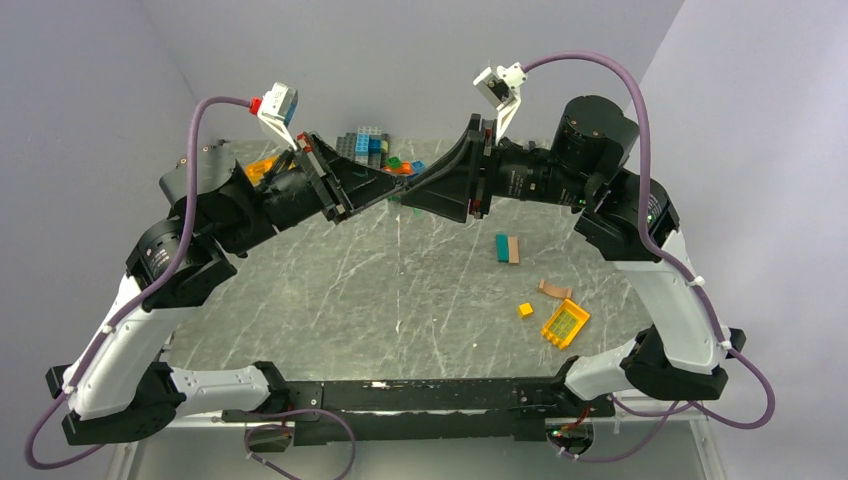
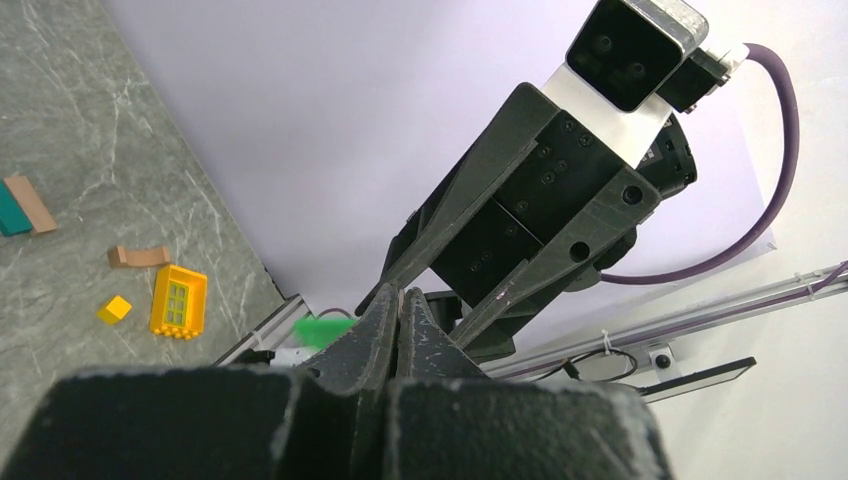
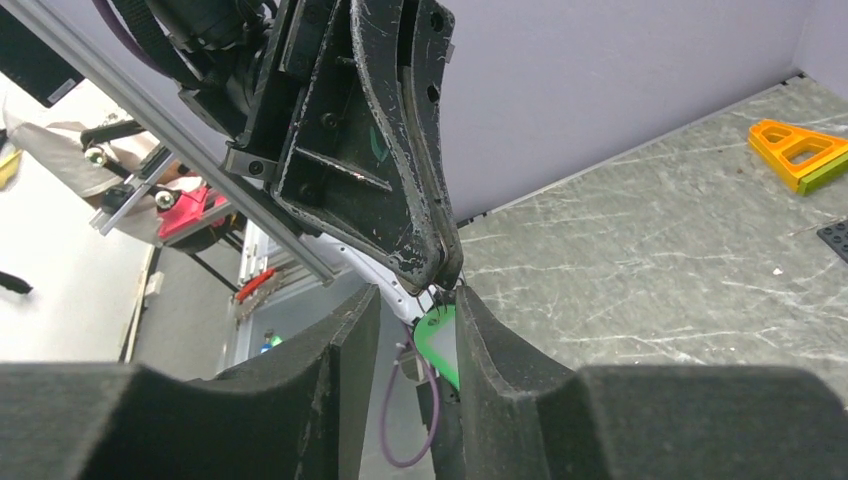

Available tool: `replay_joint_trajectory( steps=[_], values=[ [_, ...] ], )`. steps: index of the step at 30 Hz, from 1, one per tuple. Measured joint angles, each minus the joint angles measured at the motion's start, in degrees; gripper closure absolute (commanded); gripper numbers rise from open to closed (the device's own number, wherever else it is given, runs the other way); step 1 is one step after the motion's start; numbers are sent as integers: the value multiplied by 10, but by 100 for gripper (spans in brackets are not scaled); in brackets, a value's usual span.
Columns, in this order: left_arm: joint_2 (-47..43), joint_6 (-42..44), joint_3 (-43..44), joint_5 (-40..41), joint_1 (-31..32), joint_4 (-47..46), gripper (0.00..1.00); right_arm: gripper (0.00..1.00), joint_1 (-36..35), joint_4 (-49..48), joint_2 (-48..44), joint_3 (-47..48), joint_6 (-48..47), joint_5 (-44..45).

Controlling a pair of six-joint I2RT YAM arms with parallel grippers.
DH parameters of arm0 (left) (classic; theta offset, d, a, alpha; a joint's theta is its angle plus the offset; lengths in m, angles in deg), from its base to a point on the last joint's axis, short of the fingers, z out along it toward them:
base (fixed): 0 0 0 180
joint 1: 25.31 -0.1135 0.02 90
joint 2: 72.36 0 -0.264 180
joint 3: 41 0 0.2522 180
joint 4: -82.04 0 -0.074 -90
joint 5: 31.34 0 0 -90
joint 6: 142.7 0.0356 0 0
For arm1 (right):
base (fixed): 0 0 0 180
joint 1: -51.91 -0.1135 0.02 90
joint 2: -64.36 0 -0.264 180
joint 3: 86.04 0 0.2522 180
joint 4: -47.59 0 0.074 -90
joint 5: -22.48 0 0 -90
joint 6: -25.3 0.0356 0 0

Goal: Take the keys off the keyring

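Left gripper (image 3: 450,275) is pinching shut above the tag (image 3: 440,345); right gripper (image 3: 415,300) is narrowly straddling it; needing firm clamp, slow pull.

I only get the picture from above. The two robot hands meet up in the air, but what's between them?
Observer: The right wrist camera shows a green tag in the gap between the fingers of the right gripper.
Kid: Is that hand squeezing it?
Observer: No. Its fingers stand apart, and the tag seems to lie against only one of them.
Kid: And the other hand?
Observer: In the left wrist camera, the left gripper has its fingers pressed shut, and the tag sits just beside their tips.
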Motion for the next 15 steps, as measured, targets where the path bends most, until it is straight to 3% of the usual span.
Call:
replay_joint_trajectory(
  steps=[9,13,15],
  values=[
    [0,0,0,-5,0,-2,100,85,2,1,0,0,0,-2],
    [0,0,0,-5,0,-3,100,100,2,1,-3,-2,0,-2],
    [0,0,0,-6,0,-3,100,100,3,0,-6,-5,2,-1]
  ],
)
